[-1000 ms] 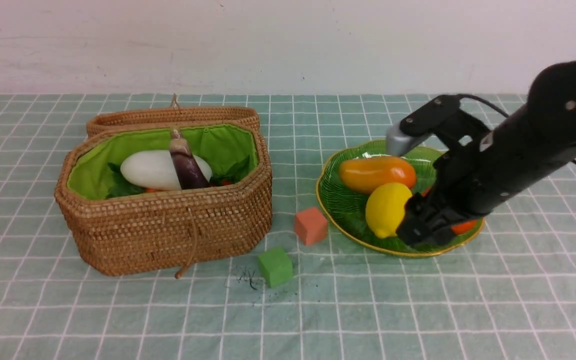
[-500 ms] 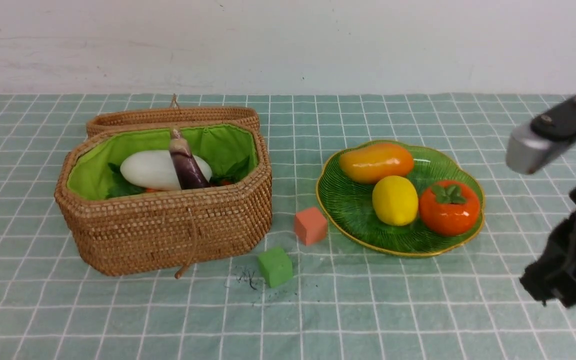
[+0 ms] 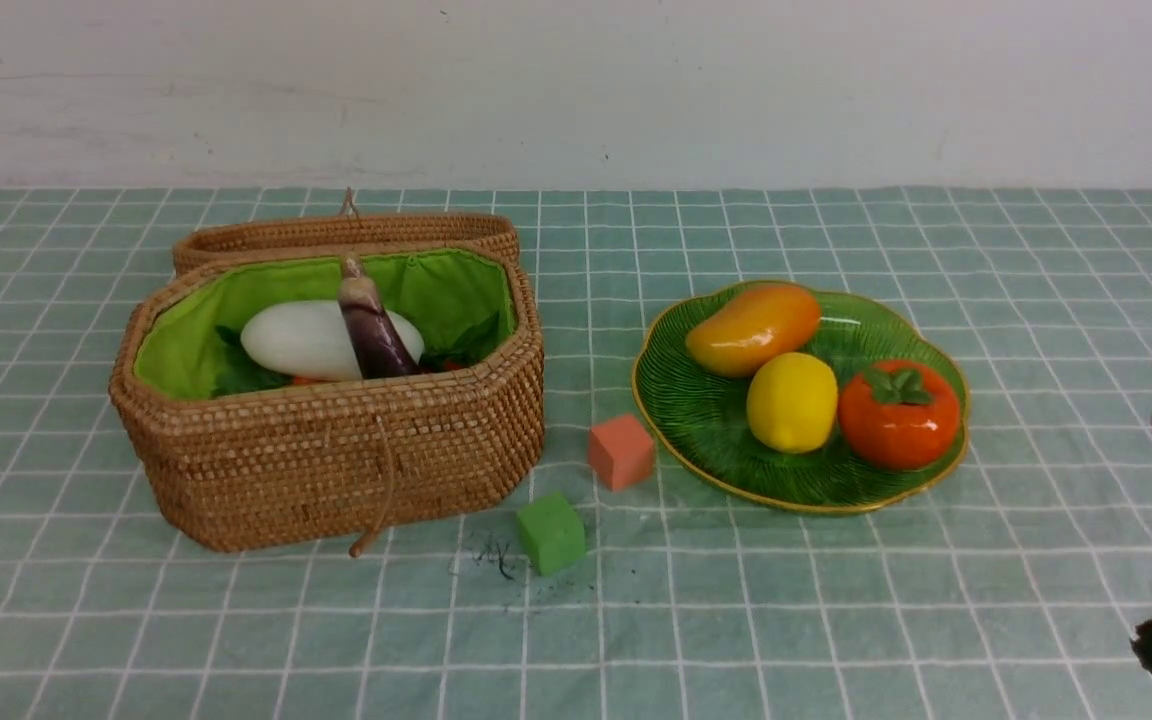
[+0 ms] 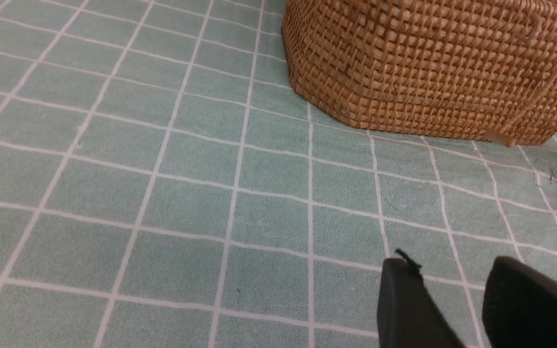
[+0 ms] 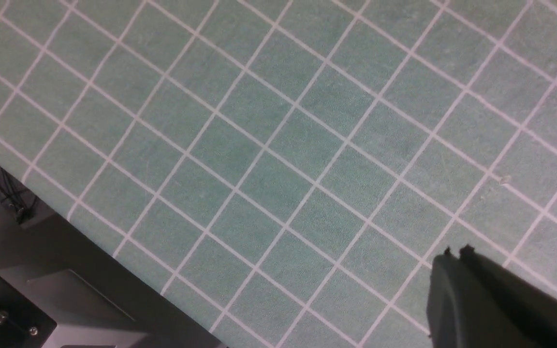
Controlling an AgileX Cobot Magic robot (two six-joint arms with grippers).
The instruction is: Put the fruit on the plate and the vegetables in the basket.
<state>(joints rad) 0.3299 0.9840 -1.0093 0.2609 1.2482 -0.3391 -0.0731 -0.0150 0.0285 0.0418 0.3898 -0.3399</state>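
Basket [image 3: 336, 440] lid open, holds white radish [image 3: 301, 340], purple eggplant [image 3: 373, 330] across it, bit of carrot [image 3: 451, 366] peeking under. Plate [image 3: 706, 440] right of basket holds mango [image 3: 753, 328], lemon [image 3: 791, 402], persimmon [image 3: 899, 414]. Left gripper [image 4: 452, 299] fingers parted over bare cloth, holding nothing; right gripper [image 5: 455, 258] fingers pressed together, empty

Arms and grippers, as we find them

Our right gripper [image 5: 455, 253]: fingertips pressed together, nothing between them. Our left gripper [image 4: 447, 270]: fingers parted by a gap, nothing between them.
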